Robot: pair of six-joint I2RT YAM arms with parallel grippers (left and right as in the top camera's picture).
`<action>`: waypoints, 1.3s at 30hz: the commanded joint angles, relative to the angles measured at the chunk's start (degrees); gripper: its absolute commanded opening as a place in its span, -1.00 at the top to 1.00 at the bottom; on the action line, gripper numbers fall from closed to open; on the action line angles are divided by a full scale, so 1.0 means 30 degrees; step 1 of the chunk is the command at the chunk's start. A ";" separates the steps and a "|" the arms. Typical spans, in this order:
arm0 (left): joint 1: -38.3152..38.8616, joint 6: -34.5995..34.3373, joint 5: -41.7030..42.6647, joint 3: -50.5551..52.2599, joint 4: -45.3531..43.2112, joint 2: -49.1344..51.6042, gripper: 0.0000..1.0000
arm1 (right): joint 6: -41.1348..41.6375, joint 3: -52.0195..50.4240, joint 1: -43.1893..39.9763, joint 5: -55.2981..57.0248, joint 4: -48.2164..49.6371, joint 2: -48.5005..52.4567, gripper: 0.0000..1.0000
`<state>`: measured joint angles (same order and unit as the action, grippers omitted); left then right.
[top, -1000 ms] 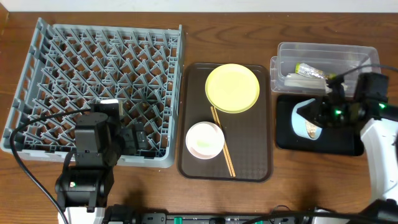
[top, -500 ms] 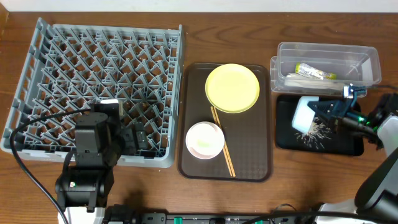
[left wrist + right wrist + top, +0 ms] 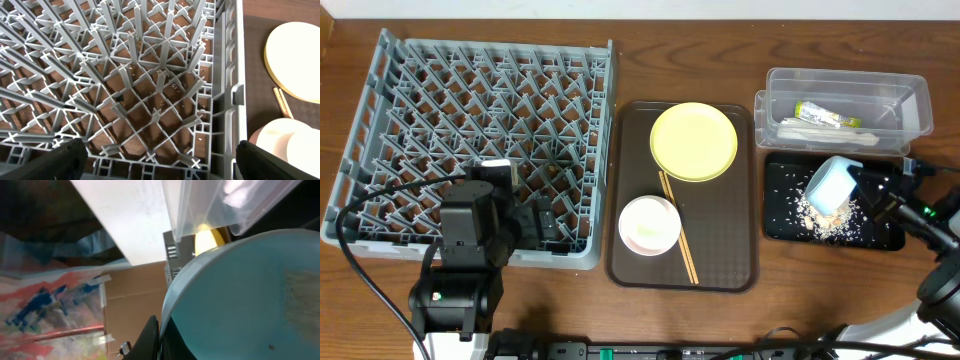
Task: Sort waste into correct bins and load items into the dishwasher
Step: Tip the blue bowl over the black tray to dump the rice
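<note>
Two kinds of waste look sorted. Right of the brown serving tray (image 3: 720, 262), by its far corner, the clear tub (image 3: 916, 100) holds the green-yellow packet (image 3: 820, 112) and white wrappers (image 3: 815, 130). The black tray (image 3: 780, 230), right of the serving tray's near half, carries the rice crumbs (image 3: 817, 213). The right gripper (image 3: 861, 187) grasps the light blue bowl (image 3: 832, 184) by its rim, tilted above those crumbs, so the emptying step seems nearly done. Loading looks unstarted: the dish rack (image 3: 380, 150), left of the serving tray, holds no dishes, while the yellow plate (image 3: 693, 141), pink bowl (image 3: 649, 225) and chopsticks (image 3: 678, 230) lie on the serving tray. The left gripper (image 3: 535, 225) hangs released over the rack's near corner beside the serving tray. Only the left wrist view shows its fingers (image 3: 65, 160) spread wide and pale specks (image 3: 175, 86) on the wood under the lattice. Only the right wrist view shows a faint greyish streak inside the bowl and a dark finger (image 3: 150, 335) at its rim.
</note>
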<state>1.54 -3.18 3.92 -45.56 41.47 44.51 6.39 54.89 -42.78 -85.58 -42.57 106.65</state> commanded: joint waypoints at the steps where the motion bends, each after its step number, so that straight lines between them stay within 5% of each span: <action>1: -0.0095 -0.0175 0.0036 -0.0393 -0.0058 -0.0029 -0.96 | 0.0138 -0.0087 -0.0058 -0.1275 -0.0051 0.0102 0.98; 8: -0.0095 -0.0168 0.0029 -0.0393 -0.0058 -0.0029 -0.96 | 0.0000 -0.0087 0.0160 -0.1260 -0.0066 0.0095 0.98; 12: -0.0095 -0.0168 0.0036 -0.0393 -0.0058 -0.0029 -0.96 | 0.0765 -0.0087 0.0160 0.3789 0.0058 0.0095 0.97; 18: -0.0095 -0.0175 0.0029 -0.0393 -0.0058 -0.0029 -0.96 | -0.5319 0.0015 0.0379 -0.1275 -0.1865 0.0029 0.98; 29: -0.0095 -0.0175 0.0029 -0.0393 -0.0058 -0.0029 -0.96 | -0.5574 0.0073 0.0408 -0.0940 -0.2652 -0.0874 0.97; 34: -0.0095 -0.0175 0.0029 -0.0393 -0.0051 -0.0029 -0.96 | -0.1632 0.0095 0.0379 0.2572 -0.1989 -0.1158 0.98; 39: -0.0095 -0.0175 0.0036 -0.0393 -0.0051 -0.0029 -0.96 | -0.5486 0.0095 0.0838 0.1282 -0.3759 -0.1661 0.98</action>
<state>1.54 -3.18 3.92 -45.56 41.47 44.53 -5.74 54.89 -41.65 -81.32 -52.75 104.05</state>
